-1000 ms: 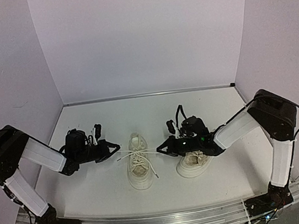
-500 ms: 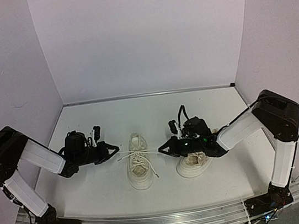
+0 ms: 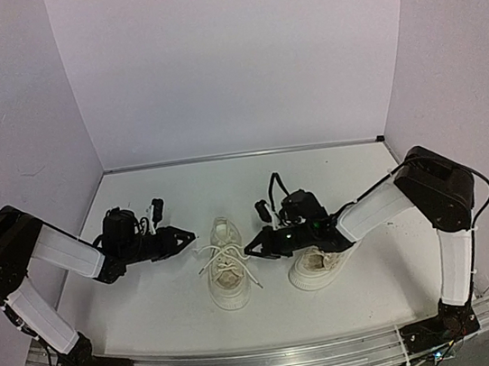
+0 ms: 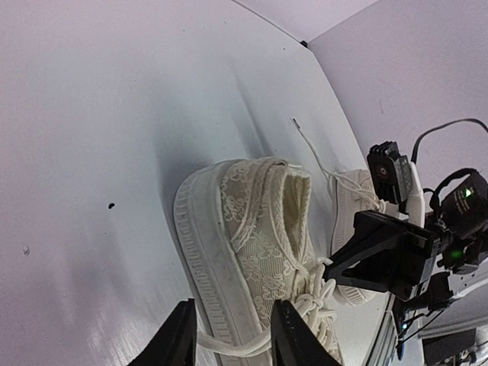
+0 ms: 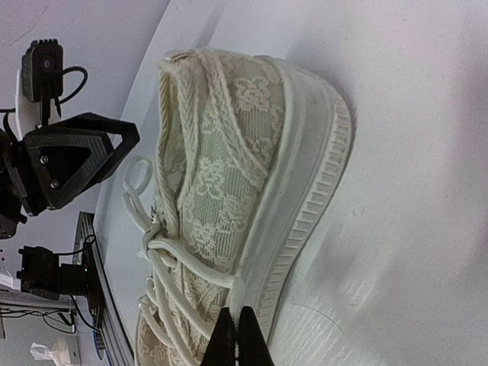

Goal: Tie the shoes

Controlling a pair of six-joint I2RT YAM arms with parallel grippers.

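Two cream shoes stand side by side in the top view, the left shoe (image 3: 227, 275) with its white laces (image 3: 228, 256) lying slack over its tongue. My left gripper (image 3: 188, 237) sits just left of this shoe. In the left wrist view it (image 4: 232, 320) is open at the shoe's sole (image 4: 200, 252), and a lace loop (image 4: 236, 347) lies loose across the gap. My right gripper (image 3: 248, 250) reaches in from the right. It (image 5: 236, 328) is shut on a lace strand (image 5: 200, 268) that runs from the knot over the sole. The right shoe (image 3: 316, 268) is partly hidden under my right arm.
The white table (image 3: 253, 177) is walled by pale panels at the back and on both sides. A metal rail (image 3: 270, 361) carrying the arm bases runs along the near edge. A loose lace end (image 4: 309, 145) trails on the table behind the shoes.
My left gripper has opened and let go of the lace. The lace, taut between both grippers before, now hangs slack. My right gripper has moved left toward the left shoe.
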